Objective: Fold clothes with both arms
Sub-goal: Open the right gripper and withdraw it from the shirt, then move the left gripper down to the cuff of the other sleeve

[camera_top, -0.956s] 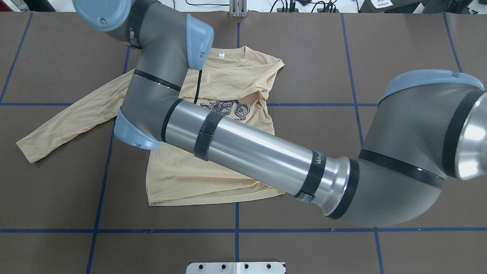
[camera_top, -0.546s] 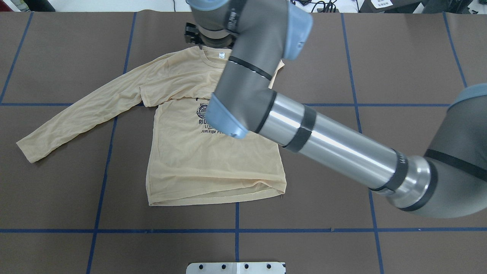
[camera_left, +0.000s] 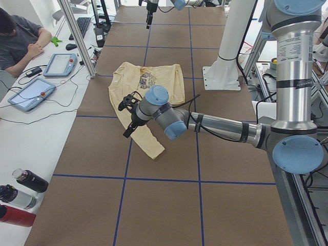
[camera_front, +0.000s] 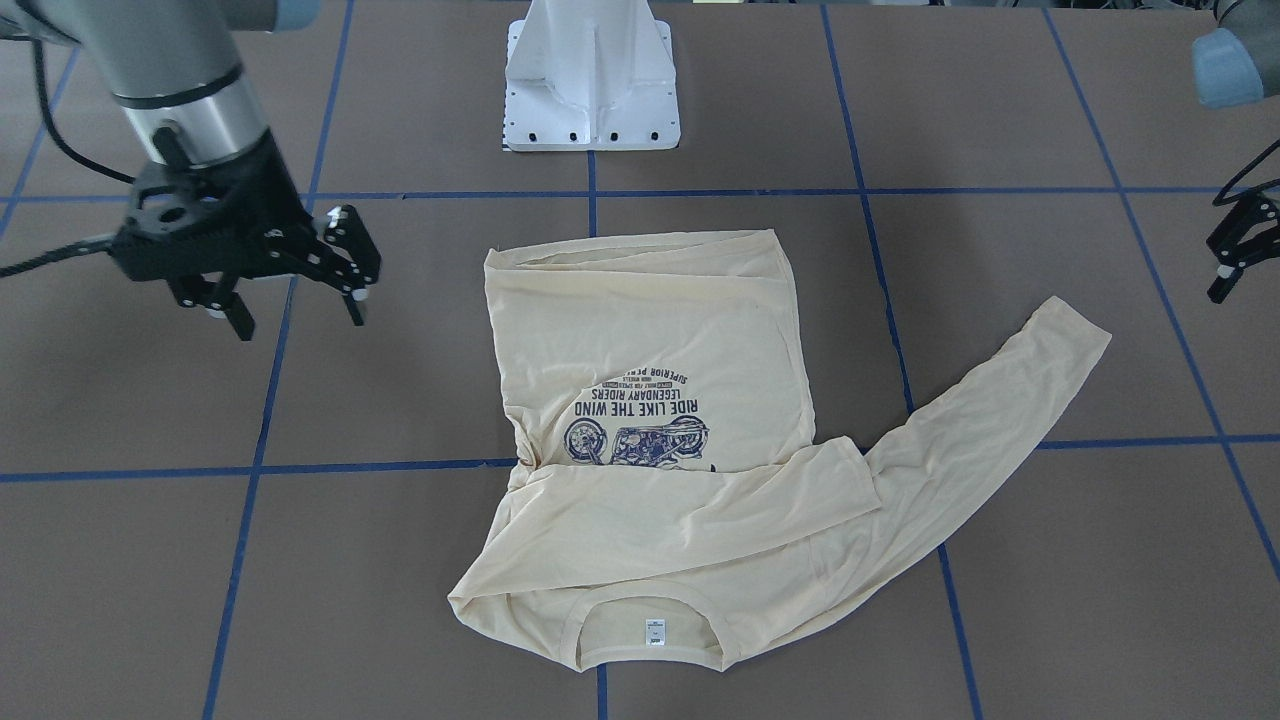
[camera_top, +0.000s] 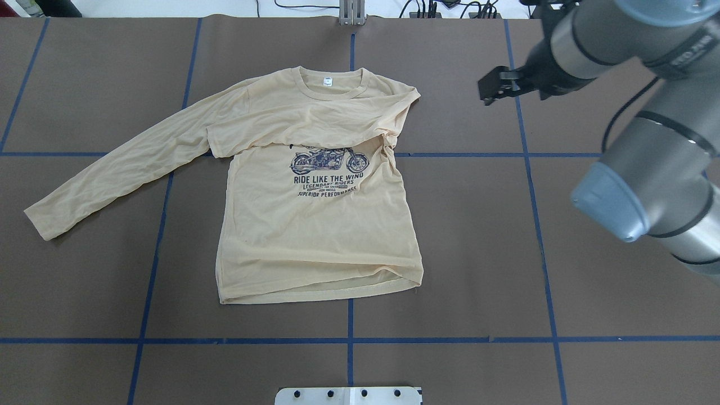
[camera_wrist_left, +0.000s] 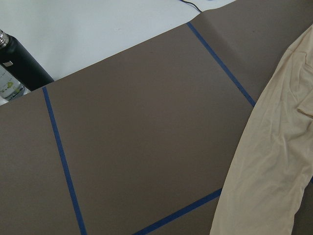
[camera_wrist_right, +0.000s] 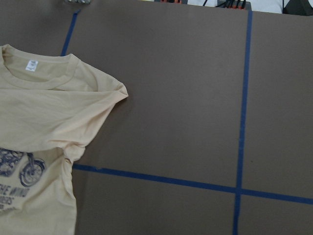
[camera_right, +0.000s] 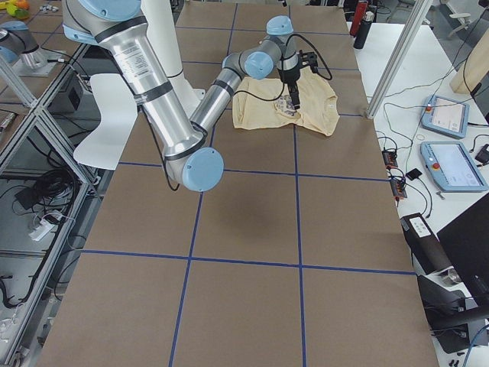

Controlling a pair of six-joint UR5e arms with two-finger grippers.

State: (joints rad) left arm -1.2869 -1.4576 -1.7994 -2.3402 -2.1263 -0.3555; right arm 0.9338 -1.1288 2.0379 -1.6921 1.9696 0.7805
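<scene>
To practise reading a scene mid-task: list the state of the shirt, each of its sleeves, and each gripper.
shirt: lying flat, print up.
sleeve on robot's right: folded across the chest.
sleeve on robot's left: stretched out, unfolded.
right gripper: open, empty, clear of the shirt.
left gripper: open, empty.

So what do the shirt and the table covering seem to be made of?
The shirt: thin matte knit, likely cotton jersey; it wrinkles softly and lies limp. The table covering: matte brown paper or card, probably; flat sheets joined by blue tape.

Cream-yellow shirt [camera_top: 315, 242] with navy motorcycle print [camera_top: 329, 161] — brown table [camera_top: 478, 253], blue tape grid [camera_top: 450, 340]
</scene>
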